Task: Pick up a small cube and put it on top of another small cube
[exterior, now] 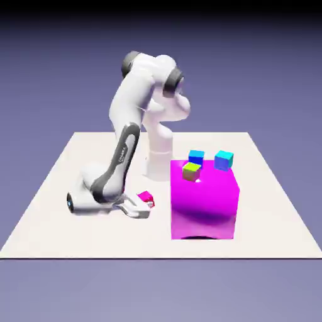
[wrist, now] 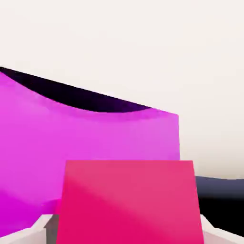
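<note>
The small cube [exterior: 146, 197] is pink-red with a magenta face and lies on the table just left of the large magenta block [exterior: 204, 201]. My gripper [exterior: 142, 205] is down at table level, lying almost flat, and is shut on this cube. In the hand view the small cube [wrist: 128, 200] fills the space between the two grey fingertips [wrist: 42, 228] at the bottom edge. The big block's magenta face [wrist: 86, 152] rises right behind it. A green-topped small cube [exterior: 192, 170] sits on the big block's top.
A blue cube [exterior: 196, 155] and a cyan cube [exterior: 223, 160] stand on top of the big block. The arm bends low over the table's left half, and its base stands near the table's middle.
</note>
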Robot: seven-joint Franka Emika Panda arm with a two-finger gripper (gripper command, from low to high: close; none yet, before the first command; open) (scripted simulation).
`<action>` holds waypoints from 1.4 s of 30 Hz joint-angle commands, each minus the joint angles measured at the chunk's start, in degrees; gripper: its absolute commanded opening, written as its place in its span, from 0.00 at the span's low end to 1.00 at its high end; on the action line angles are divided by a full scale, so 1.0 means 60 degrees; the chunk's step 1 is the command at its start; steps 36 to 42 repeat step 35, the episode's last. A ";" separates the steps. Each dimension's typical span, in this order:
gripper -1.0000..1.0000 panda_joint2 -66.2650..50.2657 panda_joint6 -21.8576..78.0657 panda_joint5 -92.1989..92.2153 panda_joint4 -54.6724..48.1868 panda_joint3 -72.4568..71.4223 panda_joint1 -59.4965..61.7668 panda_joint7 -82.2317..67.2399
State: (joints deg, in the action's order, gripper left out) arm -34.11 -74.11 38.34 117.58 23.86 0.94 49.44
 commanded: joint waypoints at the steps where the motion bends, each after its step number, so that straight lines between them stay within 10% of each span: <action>1: 0.00 0.0257 -0.0014 -0.0246 0.0062 -0.0347 0.0222 0.0110; 16: 0.00 0.4392 0.0017 -0.3024 0.1101 -0.5539 0.3199 0.2511; 28: 0.00 0.6344 -0.0512 -0.0743 0.3025 -0.5951 0.1678 0.3772; 29: 1.00 0.6344 -0.0512 -0.0743 0.3025 -0.5951 0.1678 0.3772; 42: 1.00 0.5939 0.0733 -0.1110 0.1419 -0.5628 0.1975 0.4077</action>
